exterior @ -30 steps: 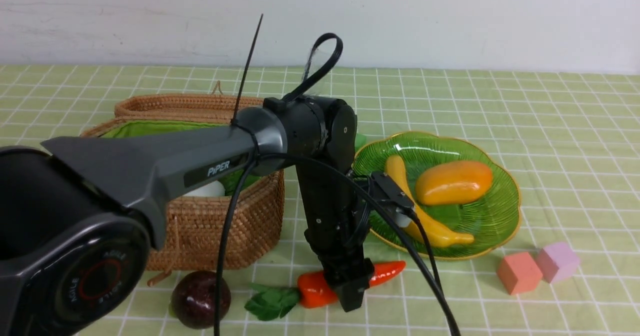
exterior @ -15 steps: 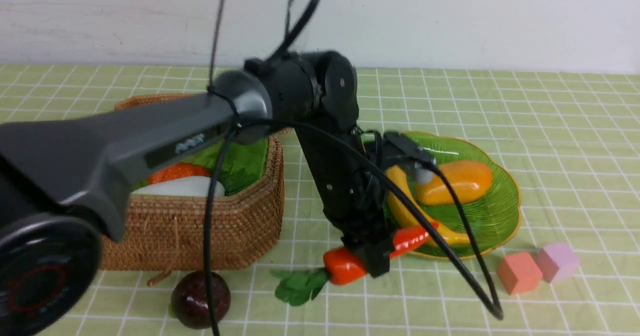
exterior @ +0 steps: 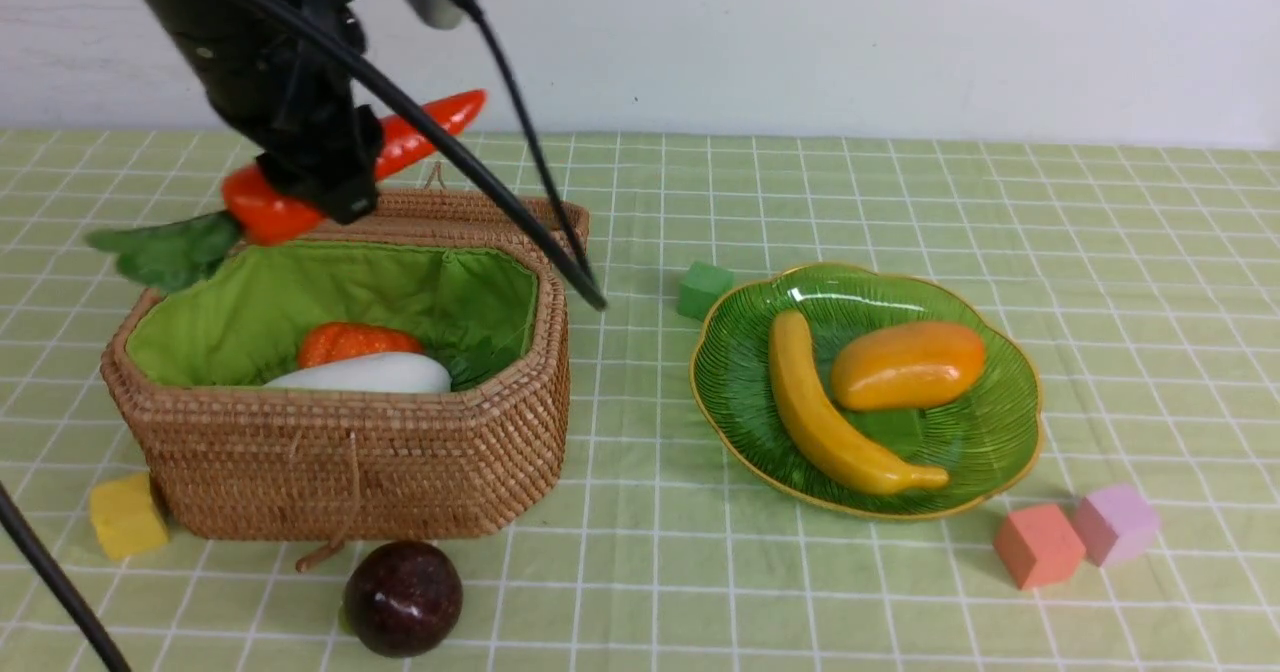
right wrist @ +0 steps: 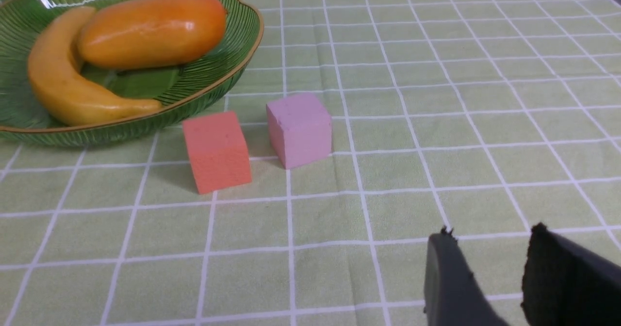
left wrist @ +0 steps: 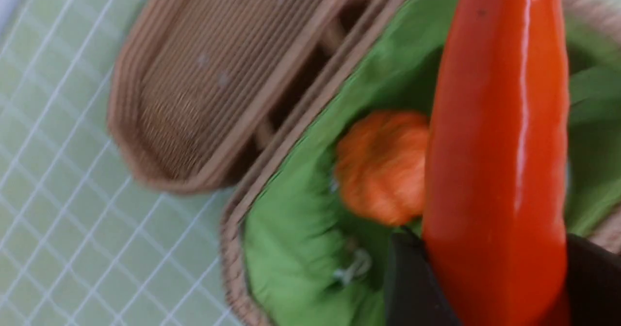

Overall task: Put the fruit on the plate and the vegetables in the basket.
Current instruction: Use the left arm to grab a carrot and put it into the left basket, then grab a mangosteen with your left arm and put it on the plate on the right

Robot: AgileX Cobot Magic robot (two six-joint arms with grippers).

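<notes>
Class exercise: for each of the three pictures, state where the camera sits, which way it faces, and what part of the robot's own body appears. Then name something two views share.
Front view: between the arms, facing forward over the basket and plate; the left arm shows, its left gripper holding the carrot.
Left wrist view: on the left wrist, facing down into the basket; dark fingertips clamp the carrot above the pumpkin.
Right wrist view: on the right wrist, low, facing the plate; the empty right gripper shows.
Shared: front and right wrist views both show the banana and mango.
</notes>
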